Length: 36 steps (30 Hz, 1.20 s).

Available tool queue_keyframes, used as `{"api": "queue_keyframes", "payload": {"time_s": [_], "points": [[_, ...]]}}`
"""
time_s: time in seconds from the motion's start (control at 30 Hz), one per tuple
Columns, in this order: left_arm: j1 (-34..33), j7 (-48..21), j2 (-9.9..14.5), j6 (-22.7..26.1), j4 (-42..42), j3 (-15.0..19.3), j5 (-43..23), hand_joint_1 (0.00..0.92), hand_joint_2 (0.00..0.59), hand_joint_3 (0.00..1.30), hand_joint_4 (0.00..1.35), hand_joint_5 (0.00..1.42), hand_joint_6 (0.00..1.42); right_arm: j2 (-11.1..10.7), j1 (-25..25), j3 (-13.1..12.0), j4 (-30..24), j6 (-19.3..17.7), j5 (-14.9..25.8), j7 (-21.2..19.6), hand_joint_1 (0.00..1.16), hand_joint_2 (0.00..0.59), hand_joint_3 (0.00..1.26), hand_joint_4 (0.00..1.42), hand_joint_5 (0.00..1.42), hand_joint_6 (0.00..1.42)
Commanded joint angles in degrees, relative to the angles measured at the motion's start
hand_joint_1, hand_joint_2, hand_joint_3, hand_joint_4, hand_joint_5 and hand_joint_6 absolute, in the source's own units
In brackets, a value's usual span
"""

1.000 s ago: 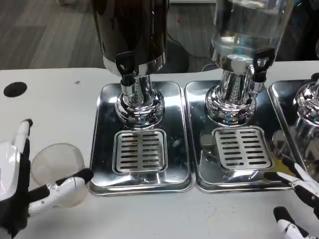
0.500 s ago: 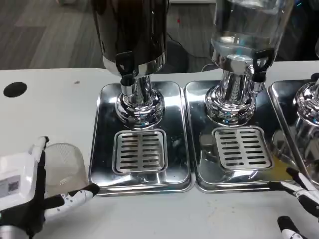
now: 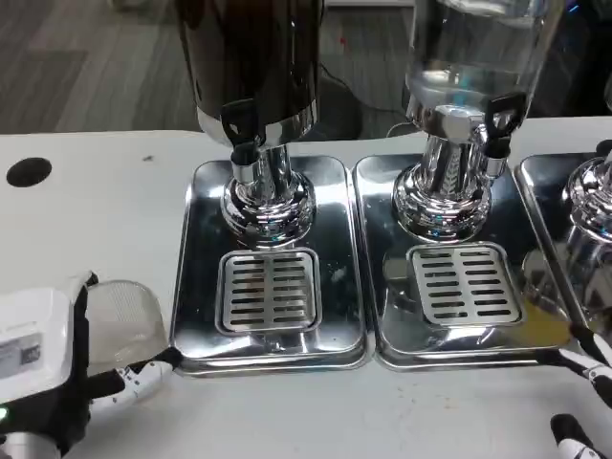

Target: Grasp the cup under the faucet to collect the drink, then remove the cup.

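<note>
A clear plastic cup [image 3: 129, 311] stands on the white table [image 3: 105, 206] just left of the left drip tray [image 3: 206, 287] — off the tray, not beneath any faucet. The robot's left hand [image 3: 53, 368], white back toward the camera, is wrapped about the cup from the near side: one white-and-black finger rises at the cup's left rim while another reaches along its front toward the tray's corner, though whether they actually press the cup's wall cannot be told from this angle. Behind, a dark drink dispenser [image 3: 253, 67] stands on a chrome pedestal, its black-handled faucet [image 3: 241, 129] above a slotted grate [image 3: 270, 290]. To the right, a clear dispenser [image 3: 473, 57] sits on a second tray [image 3: 392, 316] with its own grate [image 3: 466, 282] — and a third tray edges in at far right. The right hand [image 3: 585, 397] shows at the lower right corner, fingers spread apart, gripping nothing
</note>
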Motion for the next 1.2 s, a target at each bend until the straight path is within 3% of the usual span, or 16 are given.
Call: {"api": "queue_keyframes", "payload": {"time_s": [0.03,0.37,1.2], "points": [[0.1,0.4,0.1,0.2,0.9,-0.4,0.5,0.311,0.077,0.26,0.37,0.62,0.95,-0.5,0.5,-0.6,0.2,-1.4,0.9,0.6,0.40,0.421,0.22,0.00,0.00,0.00],[0.7,5.6,-0.2,-0.2,2.3,-0.6,0.5,0.375,0.123,0.40,0.52,0.79,1.07,-0.5,1.6,-0.6,0.7,-2.8,1.1,0.9,0.40,0.410,0.22,0.00,0.00,0.00],[2.5,10.7,-0.3,-0.9,0.8,1.1,-2.8,0.356,0.148,0.44,0.56,0.84,1.09,-0.4,1.8,-0.2,1.6,-4.2,0.9,1.6,0.41,0.404,0.21,0.02,0.00,0.00]]}}
